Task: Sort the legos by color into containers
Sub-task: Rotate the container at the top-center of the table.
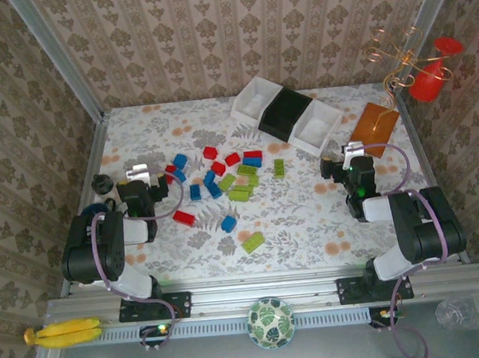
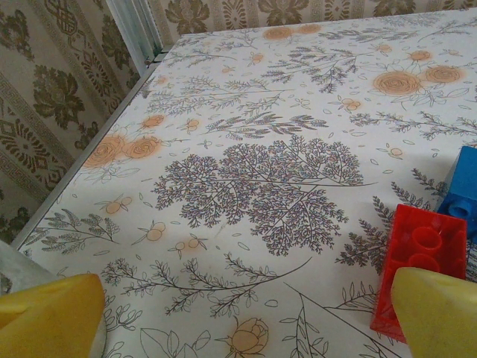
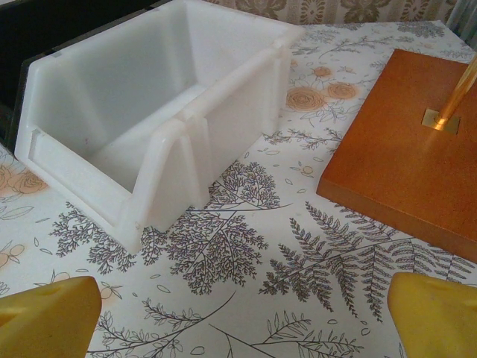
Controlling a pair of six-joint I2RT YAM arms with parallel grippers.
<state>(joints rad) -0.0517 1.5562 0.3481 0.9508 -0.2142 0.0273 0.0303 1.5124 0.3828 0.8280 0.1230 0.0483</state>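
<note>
Red, blue and lime green legos (image 1: 223, 180) lie scattered mid-table. Three trays stand in a row at the back: a white tray (image 1: 256, 99), a black tray (image 1: 285, 113) and another white tray (image 1: 316, 126), all looking empty. My left gripper (image 1: 137, 175) sits at the left of the pile, open, its yellow fingertips (image 2: 52, 317) wide apart over bare cloth; a red brick (image 2: 416, 261) and a blue brick (image 2: 463, 190) lie by its right finger. My right gripper (image 1: 350, 155) is open near the right white tray (image 3: 149, 112), nothing between its fingers (image 3: 436, 313).
A flat orange board (image 1: 376, 127) with a gold wire stand lies right of the trays, close to my right gripper (image 3: 417, 149). A red cup (image 1: 432, 73) hangs on the wire stand. A metal frame borders the table's left side (image 2: 134, 37).
</note>
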